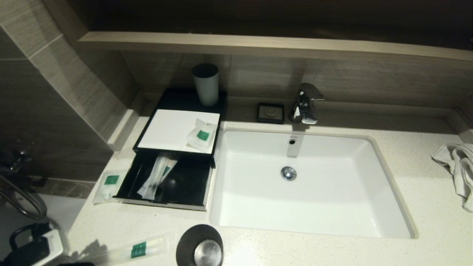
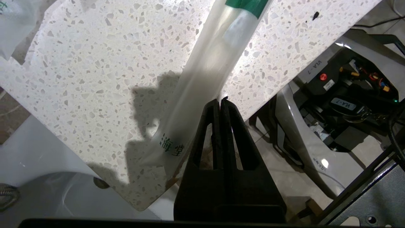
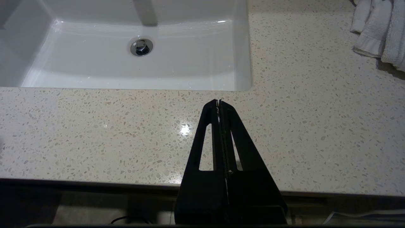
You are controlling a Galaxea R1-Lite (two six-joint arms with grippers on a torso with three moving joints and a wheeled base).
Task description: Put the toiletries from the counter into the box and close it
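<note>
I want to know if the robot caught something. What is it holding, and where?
The left tool is shut on the long sachet, pinching one edge near its plain end, away from the green label. The right tool is shut on nothing.

I am looking at a hotel-style bathroom vanity — a speckled stone counter (image 1: 332, 251) with an inset white sink (image 1: 258, 192), chrome faucet (image 1: 306, 103), soap dish (image 1: 271, 112), crumpled towel (image 1: 458, 166), tiled walls, and an amenity box (image 1: 177, 127) holding labelled sachets (image 1: 201, 135).
</note>
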